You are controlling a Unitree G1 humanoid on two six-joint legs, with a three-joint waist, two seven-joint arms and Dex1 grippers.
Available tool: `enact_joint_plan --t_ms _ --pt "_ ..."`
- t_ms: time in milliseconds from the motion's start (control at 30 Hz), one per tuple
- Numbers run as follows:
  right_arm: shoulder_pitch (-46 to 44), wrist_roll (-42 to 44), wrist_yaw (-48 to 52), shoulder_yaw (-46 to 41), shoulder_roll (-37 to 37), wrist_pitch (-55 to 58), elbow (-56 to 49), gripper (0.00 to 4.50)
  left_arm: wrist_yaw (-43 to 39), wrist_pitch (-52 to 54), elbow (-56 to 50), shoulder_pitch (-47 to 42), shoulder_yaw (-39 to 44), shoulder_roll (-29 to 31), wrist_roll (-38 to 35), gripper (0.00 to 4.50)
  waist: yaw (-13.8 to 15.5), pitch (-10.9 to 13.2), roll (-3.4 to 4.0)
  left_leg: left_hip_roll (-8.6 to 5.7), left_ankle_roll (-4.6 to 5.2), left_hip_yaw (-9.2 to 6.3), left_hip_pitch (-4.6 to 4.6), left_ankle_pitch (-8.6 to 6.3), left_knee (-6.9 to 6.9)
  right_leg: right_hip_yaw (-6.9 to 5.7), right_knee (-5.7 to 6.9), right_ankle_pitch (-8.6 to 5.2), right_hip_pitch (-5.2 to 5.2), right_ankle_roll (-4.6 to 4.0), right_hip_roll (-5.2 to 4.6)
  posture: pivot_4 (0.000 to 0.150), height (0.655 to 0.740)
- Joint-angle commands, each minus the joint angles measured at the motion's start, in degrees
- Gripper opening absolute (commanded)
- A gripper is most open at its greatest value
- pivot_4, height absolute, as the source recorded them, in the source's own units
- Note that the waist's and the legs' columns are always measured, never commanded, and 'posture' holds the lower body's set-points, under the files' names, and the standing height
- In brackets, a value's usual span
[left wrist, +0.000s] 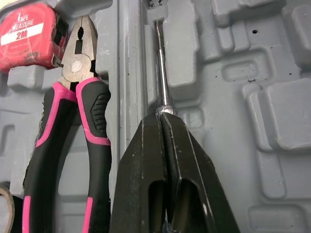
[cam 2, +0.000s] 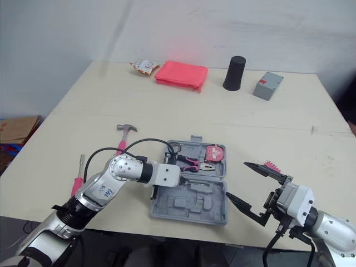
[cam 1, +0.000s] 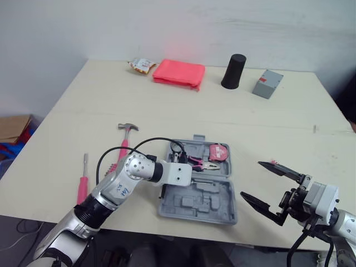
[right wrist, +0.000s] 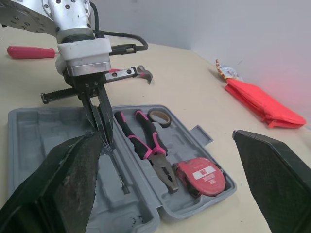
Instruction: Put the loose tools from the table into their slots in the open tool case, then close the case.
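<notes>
The grey tool case [cam 1: 214,206] lies open near the table's front edge. It holds pink-handled pliers [left wrist: 73,121], a red tape measure [left wrist: 29,34] and a roll of tape [right wrist: 159,116]. My left gripper [left wrist: 163,116] reaches down into the case, shut on a thin screwdriver whose metal shaft [left wrist: 162,73] lies in a narrow slot by the hinge; its handle is hidden by the fingers. A pink-handled hammer [cam 1: 125,139] and a pink screwdriver [cam 1: 83,183] lie loose on the table left of the case. My right gripper [cam 1: 270,186] hovers open to the right of the case, holding nothing.
Along the table's far side lie a snack packet [cam 1: 141,65], a folded pink cloth [cam 1: 179,73], a black cup [cam 1: 234,71] and a small grey box [cam 1: 267,83]. A cardboard box [cam 1: 12,127] sits on the floor at the left.
</notes>
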Motion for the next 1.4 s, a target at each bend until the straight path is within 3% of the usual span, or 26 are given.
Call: enact_joint_plan --t_ms 33,200,267,367,500,633,833,867,1000,1100,1200,1400 --pt "-0.7 0.1 -1.3 -0.8 0.5 -0.8 -0.3 4.5 0.0 -0.4 2.7 3.5 1.1 -1.3 -2.3 0.04 0.1 -0.1 0.17 0.0 0.02 0.0 -0.03 0.0 -0.02 -0.02 -0.09 0.02 0.0 -0.02 -0.02 0.15 0.74" --pt "-0.8 1.8 -2.2 -4.2 -0.2 -0.3 -0.1 4.5 -2.9 -15.7 0.0 6.2 14.8 -2.1 -16.7 0.04 0.2 0.1 0.2 0.01 0.3 -0.03 -0.28 0.11 -0.03 -0.18 -0.12 0.13 -0.56 0.19 -0.08 0.15 0.74" --pt "0.3 2.6 -1.1 -7.0 -1.1 -0.5 0.8 4.5 -5.0 -18.9 -0.7 8.4 19.9 -0.6 -22.0 0.04 0.2 0.1 0.23 0.01 0.24 -0.06 -1.15 0.2 0.06 -0.23 0.02 0.17 -1.46 0.26 -0.01 0.15 0.74" --pt "2.4 3.4 1.4 -11.7 -2.2 -1.9 3.4 4.5 -6.0 -15.8 -3.0 12.5 26.9 3.0 -28.0 0.04 0.1 0.1 0.27 0.08 -0.08 0.05 -1.52 0.32 0.2 -0.13 0.14 0.05 -1.91 0.36 0.13 0.15 0.74" --pt "5.2 3.1 6.2 -19.1 -3.0 -7.2 12.1 4.5 -3.0 -3.6 -5.1 18.4 38.3 8.7 -36.9 0.04 0.0 0.4 0.26 0.08 -0.12 0.08 -1.48 0.16 0.19 -0.05 0.13 -0.12 -1.89 0.45 0.14 0.15 0.74" --pt "6.6 1.8 10.6 -26.9 -4.1 -15.6 28.6 4.5 -1.5 -6.1 2.5 27.3 55.1 14.7 -36.0 1.26 -0.2 0.7 -0.01 0.04 0.21 0.09 -1.4 -0.07 0.2 -0.05 0.12 -0.13 -1.81 0.46 0.07 0.15 0.74" --pt "4.1 -0.5 14.8 -30.6 -9.0 -28.1 54.2 4.5 0.6 -15.8 23.5 36.1 72.8 20.8 -32.5 4.23 -1.3 1.1 -0.07 0.04 0.19 0.17 -1.16 -0.19 0.06 -0.08 0.12 -0.23 -1.73 0.24 -0.05 0.15 0.74" --pt "3.3 -0.5 15.2 -30.8 -10.0 -29.5 57.8 4.5 2.0 -17.6 27.0 36.7 75.4 21.5 -32.1 4.43 -1.5 1.1 -0.05 0.03 0.21 0.18 -1.16 -0.21 0.06 -0.08 0.12 -0.23 -1.72 0.24 -0.07 0.15 0.74" --pt "-0.5 -0.6 15.7 -30.9 -13.7 -34.5 69.9 4.5 6.1 -20.2 39.4 41.7 84.6 23.4 -32.2 4.43 -1.9 1.3 -0.11 0.03 0.21 0.18 -1.13 -0.23 0.06 -0.12 0.2 -0.23 -1.75 0.19 -0.14 0.15 0.74" --pt "-3.3 -0.6 16.5 -29.4 -15.0 -37.3 75.8 4.5 7.6 -21.7 42.9 46.9 88.4 22.4 -32.7 4.43 -2.7 1.3 -0.08 0.05 0.15 0.23 -1.11 -0.29 -0.03 -0.11 0.18 -0.26 -1.79 0.15 -0.16 0.15 0.74" --pt "-6.0 -0.3 18.2 -27.6 -15.3 -38.4 78.2 4.5 8.4 -21.4 41.1 46.8 88.4 21.5 -34.3 4.43 -2.8 1.3 -0.08 0.05 0.15 0.22 -1.11 -0.29 -0.07 -0.15 0.2 -0.27 -1.79 0.15 -0.16 0.15 0.74" --pt "-13.1 0.9 20.9 -23.4 -15.3 -36.6 76.6 4.5 8.7 -13.4 27.4 43.6 83.5 18.4 -38.6 4.43 -2.5 1.4 -0.12 0.04 -0.14 0.17 -1.07 -0.06 -0.04 -0.3 0.4 0.01 -1.74 0.12 -0.23 0.15 0.74"
